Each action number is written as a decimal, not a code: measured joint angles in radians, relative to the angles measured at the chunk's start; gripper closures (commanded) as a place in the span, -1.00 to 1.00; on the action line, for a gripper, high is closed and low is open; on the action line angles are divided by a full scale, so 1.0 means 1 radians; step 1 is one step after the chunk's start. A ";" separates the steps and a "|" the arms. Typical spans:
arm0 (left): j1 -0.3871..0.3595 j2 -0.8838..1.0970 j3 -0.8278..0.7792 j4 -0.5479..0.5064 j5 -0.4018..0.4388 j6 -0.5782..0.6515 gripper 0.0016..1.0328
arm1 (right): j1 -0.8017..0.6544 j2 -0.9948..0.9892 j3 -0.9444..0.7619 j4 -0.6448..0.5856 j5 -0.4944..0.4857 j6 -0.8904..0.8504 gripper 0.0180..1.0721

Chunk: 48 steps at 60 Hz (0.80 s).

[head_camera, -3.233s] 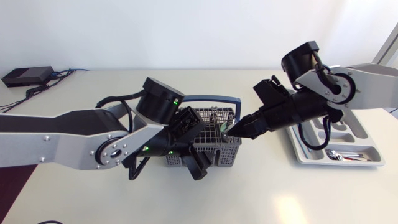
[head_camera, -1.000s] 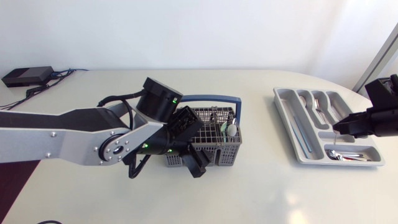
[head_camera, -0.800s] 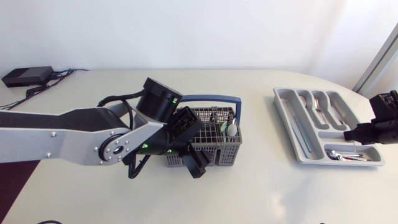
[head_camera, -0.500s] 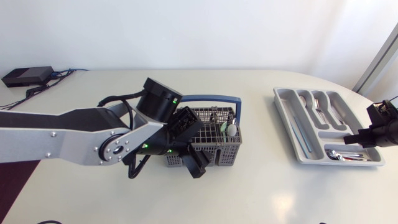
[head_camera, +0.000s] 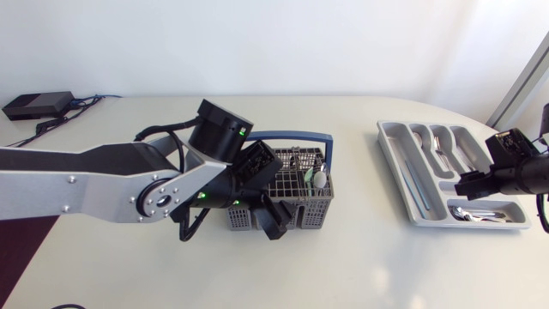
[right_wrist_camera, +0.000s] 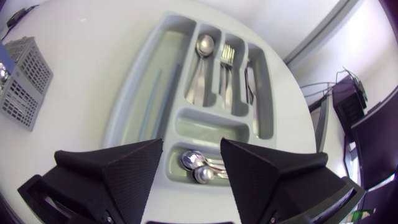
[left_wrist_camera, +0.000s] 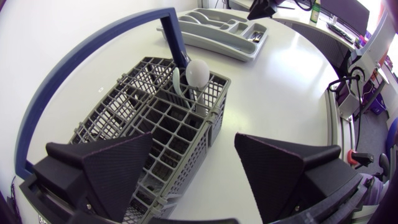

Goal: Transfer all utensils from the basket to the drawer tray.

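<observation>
Pale spoon (head_camera: pixel 318 179) upright, bowl up, in basket (head_camera: pixel 309 210) corner by blue handle post, mid-desk. Left gripper (left_wrist_camera: pixel 193 149) over basket, fingers wide, holding nothing. Right gripper (right_wrist_camera: pixel 191 152) above drawer tray (right_wrist_camera: pixel 205 124), fingers wide, empty. Spoon likely light, stiff, smooth. Pinch neck under bowl, lift straight up.

Nothing legible from my end, folks. I can't make out any writing, numbers or labels in any of my three views, not on the basket (head_camera: pixel 300 206) or the drawer tray (head_camera: pixel 396 163).
</observation>
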 measured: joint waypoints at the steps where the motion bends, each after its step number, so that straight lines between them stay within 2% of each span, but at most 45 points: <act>1: 0.000 0.000 0.001 0.000 0.000 0.000 -0.78 | 0.015 -0.014 0.000 -0.007 -0.010 0.002 -0.42; 12: 0.000 0.016 0.006 0.001 0.000 0.000 -0.78 | 0.219 -0.137 0.000 -0.113 -0.133 0.050 -0.41; 23: -0.007 0.024 0.006 0.001 0.000 0.000 -0.78 | 0.417 -0.157 0.007 -0.169 -0.264 0.118 -0.39; 37: -0.015 0.026 0.006 0.037 0.000 -0.009 -0.78 | 0.546 -0.066 0.088 -0.186 -0.392 0.215 0.13; 48: -0.025 0.037 0.006 0.058 0.000 -0.027 -0.78 | 0.591 0.043 0.137 -0.185 -0.453 0.268 0.16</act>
